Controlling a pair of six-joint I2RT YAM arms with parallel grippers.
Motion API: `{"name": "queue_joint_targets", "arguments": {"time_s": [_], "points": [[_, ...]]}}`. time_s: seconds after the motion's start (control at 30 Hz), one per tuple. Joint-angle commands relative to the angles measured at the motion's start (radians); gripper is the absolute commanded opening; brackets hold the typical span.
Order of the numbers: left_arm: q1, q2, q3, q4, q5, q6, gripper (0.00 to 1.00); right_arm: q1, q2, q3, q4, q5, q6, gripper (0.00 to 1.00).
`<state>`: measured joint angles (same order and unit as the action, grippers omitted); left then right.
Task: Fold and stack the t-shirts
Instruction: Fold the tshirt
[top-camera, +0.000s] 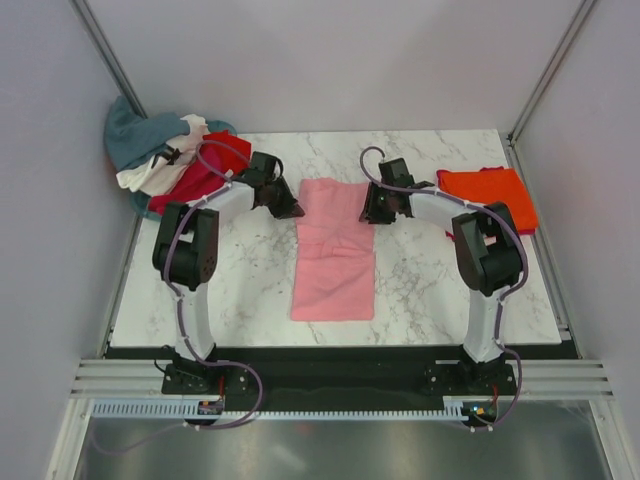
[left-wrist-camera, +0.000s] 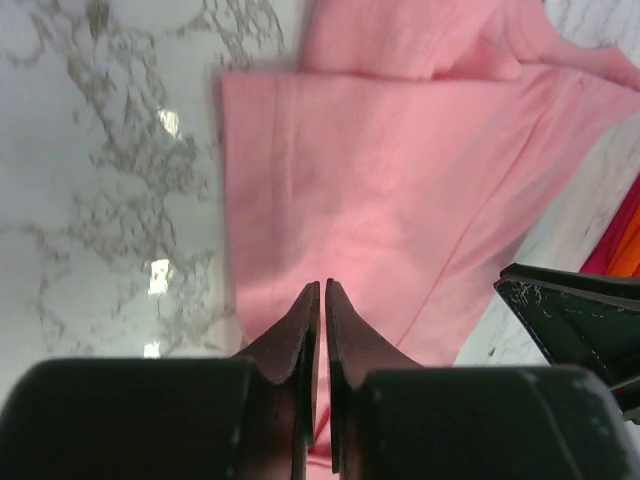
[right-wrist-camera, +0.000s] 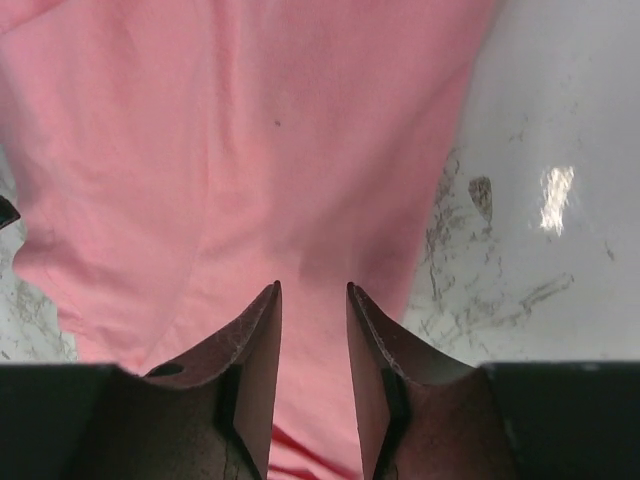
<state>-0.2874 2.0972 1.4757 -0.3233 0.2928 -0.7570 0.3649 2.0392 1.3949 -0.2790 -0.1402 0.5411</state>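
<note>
Pink shirt, folded to a long strip, lies flat at the middle of the marble counter. Left pincer is clenched, tips all but together over the strip's far left corner. Right pincer is released, tips parted over the far right corner. Heap of shirts sits far left (orange shirt far right).

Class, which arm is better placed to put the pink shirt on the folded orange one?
Likely right: orange shirt lies on that side, and the right gripper is over the pink shirt.
</note>
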Motion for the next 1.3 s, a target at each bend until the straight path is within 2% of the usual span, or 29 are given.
{"name": "queue_joint_targets", "arguments": {"time_s": [0.0,0.1,0.13,0.17,0.27,0.43,0.57,0.87,1.03,1.27], "points": [[-0.015,-0.160,-0.089,-0.011,0.028,0.042,0.12,0.003,-0.137,-0.057,0.009,-0.025,-0.024,0.40],[-0.035,-0.253,-0.184,-0.003,0.029,0.062,0.21,0.017,-0.221,-0.151,0.009,-0.027,-0.038,0.42],[-0.047,-0.278,-0.207,-0.002,0.031,0.070,0.30,0.022,-0.241,-0.196,0.009,-0.027,-0.038,0.43],[-0.053,-0.296,-0.228,-0.002,0.035,0.077,0.34,0.029,-0.279,-0.218,0.009,-0.025,-0.039,0.45],[-0.064,-0.370,-0.310,0.009,0.043,0.093,0.41,0.051,-0.338,-0.293,0.009,-0.025,-0.047,0.49],[-0.070,-0.430,-0.403,0.013,0.051,0.113,0.43,0.085,-0.370,-0.364,0.009,-0.010,-0.058,0.49],[-0.078,-0.427,-0.454,0.023,0.052,0.125,0.43,0.101,-0.352,-0.379,0.011,0.013,-0.059,0.45],[-0.102,-0.402,-0.499,0.035,0.032,0.139,0.42,0.106,-0.327,-0.378,0.000,0.040,-0.064,0.42],[-0.113,-0.401,-0.506,0.036,0.028,0.143,0.42,0.106,-0.346,-0.396,-0.006,0.065,-0.067,0.47],[-0.113,-0.378,-0.514,0.040,0.002,0.148,0.41,0.108,-0.324,-0.398,-0.002,0.048,-0.064,0.42]]}}
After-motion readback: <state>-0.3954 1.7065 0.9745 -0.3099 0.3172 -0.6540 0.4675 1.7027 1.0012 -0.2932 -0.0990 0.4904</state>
